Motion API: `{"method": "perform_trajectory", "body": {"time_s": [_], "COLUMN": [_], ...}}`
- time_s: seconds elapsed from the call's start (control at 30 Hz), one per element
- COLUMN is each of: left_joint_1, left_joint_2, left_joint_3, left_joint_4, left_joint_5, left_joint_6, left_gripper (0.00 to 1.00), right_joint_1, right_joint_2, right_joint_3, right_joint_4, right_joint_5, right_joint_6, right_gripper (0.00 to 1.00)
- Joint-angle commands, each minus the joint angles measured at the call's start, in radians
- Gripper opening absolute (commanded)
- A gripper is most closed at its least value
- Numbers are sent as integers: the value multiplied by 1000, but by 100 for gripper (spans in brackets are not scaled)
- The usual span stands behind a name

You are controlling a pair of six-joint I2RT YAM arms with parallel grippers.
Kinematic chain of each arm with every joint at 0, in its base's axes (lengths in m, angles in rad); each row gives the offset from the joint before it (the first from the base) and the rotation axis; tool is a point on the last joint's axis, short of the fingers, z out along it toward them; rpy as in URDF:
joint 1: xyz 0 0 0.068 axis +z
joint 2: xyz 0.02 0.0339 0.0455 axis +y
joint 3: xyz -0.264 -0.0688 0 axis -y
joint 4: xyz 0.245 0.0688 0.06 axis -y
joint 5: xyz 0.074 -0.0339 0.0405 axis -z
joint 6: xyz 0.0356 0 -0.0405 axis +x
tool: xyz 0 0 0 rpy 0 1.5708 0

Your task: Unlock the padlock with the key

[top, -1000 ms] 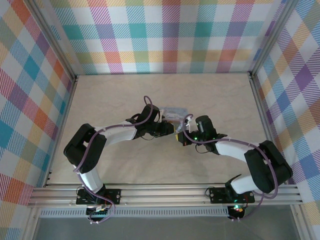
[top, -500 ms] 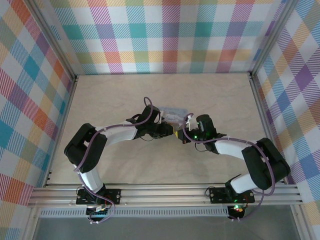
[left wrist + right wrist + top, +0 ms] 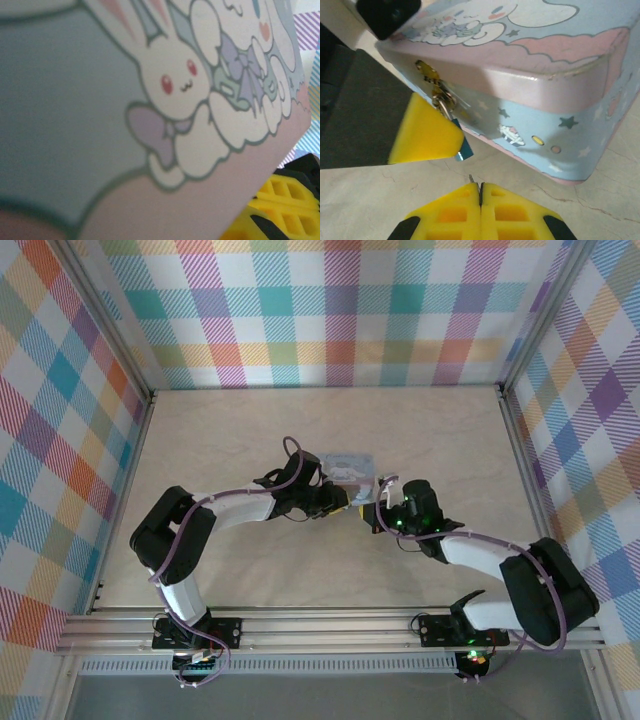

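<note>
The right pincer (image 3: 480,188) is shut tight on the key (image 3: 471,178); only the tip pokes out, just below the padlock (image 3: 464,151) and not inside it. The left pincer (image 3: 447,140) grips that padlock where it hangs on the blue tin (image 3: 535,85). Compared with a second ago, the right arm (image 3: 480,555) has swung outward and aimed the key again, so I think the insertion has not begun.

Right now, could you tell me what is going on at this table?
The left claw seems to pinch the padlock hanging on the front of the cartoon tin. The right claw, shut on the key, sits close by, the key's tip just short of the padlock and not yet inserted.
</note>
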Motion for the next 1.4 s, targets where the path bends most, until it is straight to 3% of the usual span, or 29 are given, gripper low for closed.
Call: {"method": "perform_trajectory", "body": {"time_s": [0.0, 0.33, 0.63, 1.37], "left_joint_1": [10, 15, 17, 18], "left_joint_2": [5, -25, -25, -20], "left_joint_3": [-19, -35, -32, -18], "left_joint_4": [64, 101, 109, 107], "left_joint_5": [-5, -33, -31, -36], "left_joint_6": [-71, -142, -164, -177], "left_gripper": [22, 22, 22, 22], "right_joint_1": [-1, 8, 31, 40], "right_joint_2": [-13, 21, 178, 239], "right_joint_3": [-33, -100, -101, -120], "right_joint_4": [109, 312, 497, 598], "right_joint_5": [-19, 106, 92, 55], "right_joint_6": [75, 190, 257, 293], "right_gripper": [0, 0, 0, 0]}}
